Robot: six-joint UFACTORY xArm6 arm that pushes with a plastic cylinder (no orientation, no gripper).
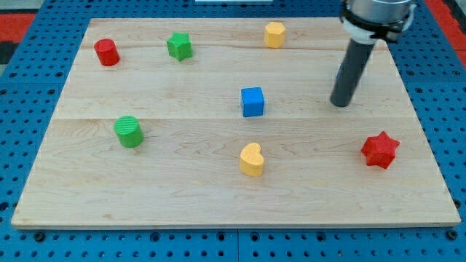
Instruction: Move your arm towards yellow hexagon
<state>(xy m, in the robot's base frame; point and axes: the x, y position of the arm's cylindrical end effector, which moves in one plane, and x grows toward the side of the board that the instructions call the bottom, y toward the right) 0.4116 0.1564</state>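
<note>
The yellow hexagon (274, 34) stands near the top edge of the wooden board (182, 182), a little right of centre. My tip (340, 104) rests on the board at the right, below and to the right of the yellow hexagon and well apart from it. The dark rod rises from the tip toward the view's top right. A blue cube (253, 101) lies left of the tip, near the board's middle.
A red cylinder (106, 52) and a green star (179, 46) sit at the top left. A green cylinder (129, 132) is at the left, a yellow heart (252, 159) at bottom centre, a red star (380, 150) at the lower right.
</note>
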